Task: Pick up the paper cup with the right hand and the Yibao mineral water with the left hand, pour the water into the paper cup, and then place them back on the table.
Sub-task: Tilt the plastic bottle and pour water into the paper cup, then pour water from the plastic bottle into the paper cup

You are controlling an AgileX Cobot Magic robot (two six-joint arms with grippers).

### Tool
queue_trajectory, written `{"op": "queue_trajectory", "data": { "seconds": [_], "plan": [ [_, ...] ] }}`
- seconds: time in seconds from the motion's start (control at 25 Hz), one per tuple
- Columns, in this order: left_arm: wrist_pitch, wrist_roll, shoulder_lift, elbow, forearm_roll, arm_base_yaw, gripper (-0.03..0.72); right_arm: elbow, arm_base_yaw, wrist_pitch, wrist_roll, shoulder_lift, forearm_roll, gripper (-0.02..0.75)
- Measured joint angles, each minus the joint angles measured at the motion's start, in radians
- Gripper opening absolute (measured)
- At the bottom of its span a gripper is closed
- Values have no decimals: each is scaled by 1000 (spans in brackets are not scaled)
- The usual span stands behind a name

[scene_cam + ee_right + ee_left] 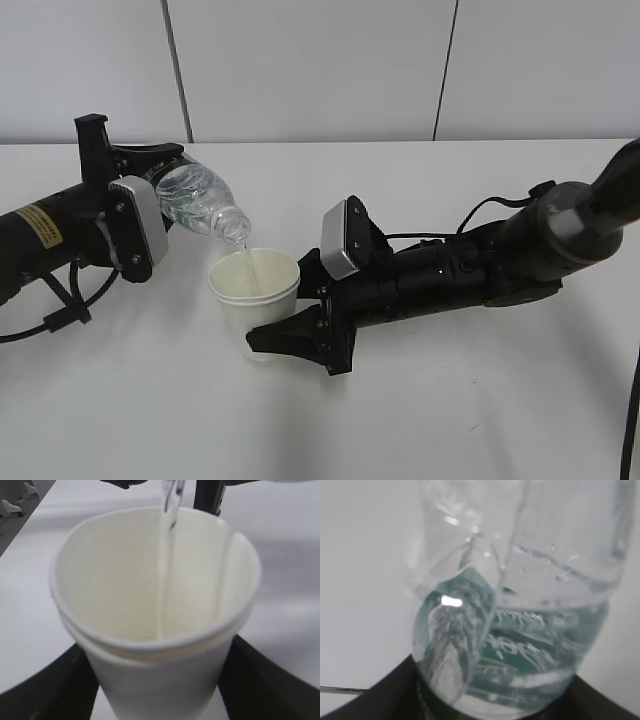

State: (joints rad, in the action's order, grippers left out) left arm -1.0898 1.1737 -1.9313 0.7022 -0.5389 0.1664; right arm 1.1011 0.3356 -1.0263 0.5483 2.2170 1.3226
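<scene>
My left gripper, on the arm with the yellow sticker, is shut on the Yibao mineral water bottle and holds it tilted, neck down to the right. A thin stream of water runs from its mouth into the paper cup. The bottle fills the left wrist view, its green label low between the jaws. My right gripper is shut on the paper cup, its fingers on both sides of the cup's lower part. In the right wrist view the cup is open towards me, squeezed slightly oval, with the stream falling inside.
The white table spreads all round both arms. A grey panelled wall stands behind the table's far edge. Black cables hang by the left arm and along the right arm.
</scene>
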Motion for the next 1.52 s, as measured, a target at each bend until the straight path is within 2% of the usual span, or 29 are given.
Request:
{"op": "queue_trajectory", "data": {
  "seconds": [0.92,1.52],
  "plan": [
    [-2,82,0,0,1,0,385,0,0,2,-8,0,4,531],
    [-3,86,0,0,1,0,385,0,0,3,-8,0,8,531]
  ]
}}
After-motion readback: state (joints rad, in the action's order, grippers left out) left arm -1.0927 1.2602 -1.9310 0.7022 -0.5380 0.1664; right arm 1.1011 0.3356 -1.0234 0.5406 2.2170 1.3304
